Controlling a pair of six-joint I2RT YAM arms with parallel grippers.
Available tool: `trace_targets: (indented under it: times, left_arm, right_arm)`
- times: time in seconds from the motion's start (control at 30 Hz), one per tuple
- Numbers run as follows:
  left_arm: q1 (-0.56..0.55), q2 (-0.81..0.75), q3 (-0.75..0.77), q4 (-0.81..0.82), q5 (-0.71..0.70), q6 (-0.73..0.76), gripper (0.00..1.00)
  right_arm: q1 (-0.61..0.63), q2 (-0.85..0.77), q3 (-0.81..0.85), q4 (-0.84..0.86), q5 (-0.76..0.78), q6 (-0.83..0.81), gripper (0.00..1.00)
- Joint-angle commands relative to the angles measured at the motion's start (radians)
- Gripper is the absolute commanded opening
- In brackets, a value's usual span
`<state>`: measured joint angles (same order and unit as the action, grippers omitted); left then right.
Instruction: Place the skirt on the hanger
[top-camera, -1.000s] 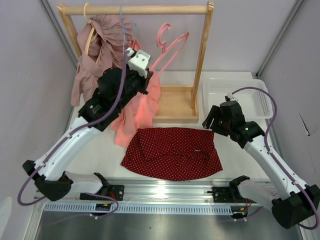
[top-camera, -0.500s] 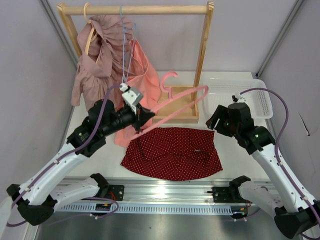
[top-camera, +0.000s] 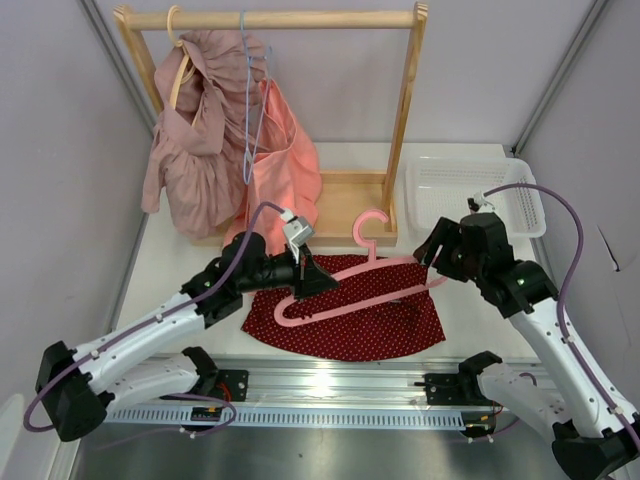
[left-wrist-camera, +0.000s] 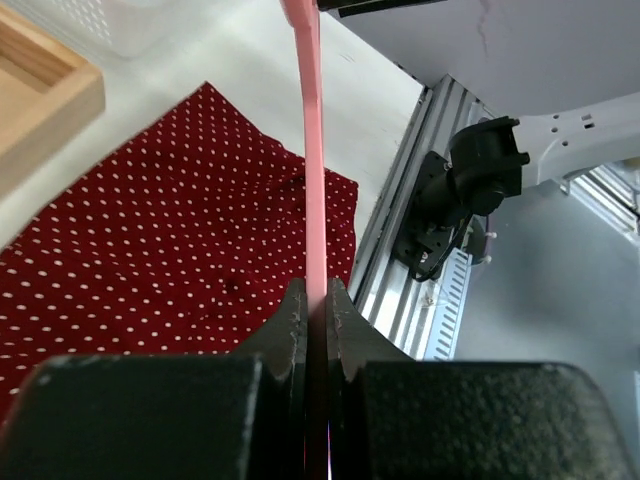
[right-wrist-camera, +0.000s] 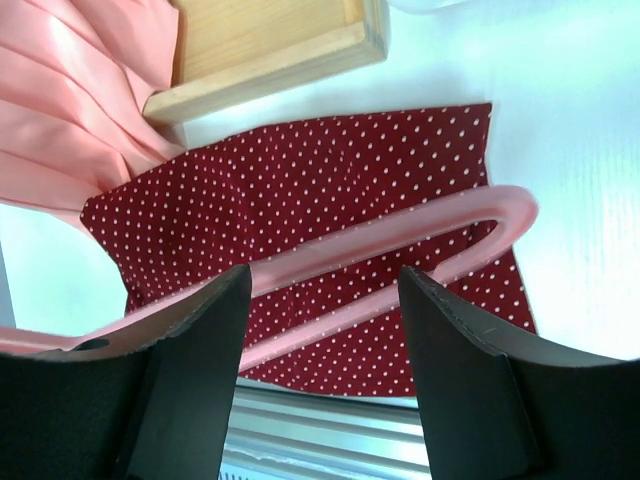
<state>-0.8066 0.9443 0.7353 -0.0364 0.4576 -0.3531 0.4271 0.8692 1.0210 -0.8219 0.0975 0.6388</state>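
Note:
The dark red polka-dot skirt (top-camera: 385, 325) lies flat on the table near the front edge; it also shows in the left wrist view (left-wrist-camera: 150, 220) and the right wrist view (right-wrist-camera: 300, 200). My left gripper (top-camera: 312, 277) is shut on the thin pink hanger (top-camera: 350, 293) and holds it low over the skirt, hook toward the rack. The hanger shows as a pink bar (left-wrist-camera: 310, 150) running up from the shut jaws. My right gripper (top-camera: 437, 250) is open just above the hanger's right end (right-wrist-camera: 500, 215), holding nothing.
A wooden rack (top-camera: 405, 100) at the back holds a dusty-pink ruffled garment (top-camera: 195, 130) and a salmon-pink garment (top-camera: 285, 165) on a light blue wire hanger (top-camera: 245, 80). A white basket (top-camera: 480, 190) stands at the back right. A metal rail (top-camera: 330, 385) runs along the front edge.
My left arm has brought the pink hanger down from the rack and forward until it lies low over the skirt. My right gripper has moved slightly toward the hanger's right end.

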Motion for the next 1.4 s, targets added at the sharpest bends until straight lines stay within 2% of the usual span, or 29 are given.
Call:
trace_targets:
  times: [0.0,0.23,0.4,0.77,1.17,1.37]
  left_arm:
    - [-0.011,0.034,-0.049,0.161,0.056,-0.083,0.00]
    - [-0.011,0.123,-0.145,0.260,0.102,-0.133,0.00]
    - [-0.008,0.119,-0.220,0.280,0.092,-0.144,0.00]
    - [-0.003,0.137,-0.235,0.239,-0.026,-0.098,0.00]
    - [-0.003,0.149,-0.227,0.228,-0.007,-0.081,0.00]
    - [-0.002,0.197,-0.180,0.195,0.003,-0.057,0.00]
  right_arm:
    - [0.021,-0.015,-0.038,0.003,-0.012,0.027,0.66]
    - [0.053,-0.042,-0.189,0.038,-0.013,0.088,0.65]
    - [0.064,-0.061,-0.275,0.050,-0.015,0.124,0.64]
    - [0.071,-0.047,-0.378,0.112,-0.022,0.142,0.61]
    - [0.073,-0.101,-0.418,0.124,-0.039,0.144,0.62]
    - [0.058,-0.159,-0.423,0.112,-0.038,0.137,0.68]
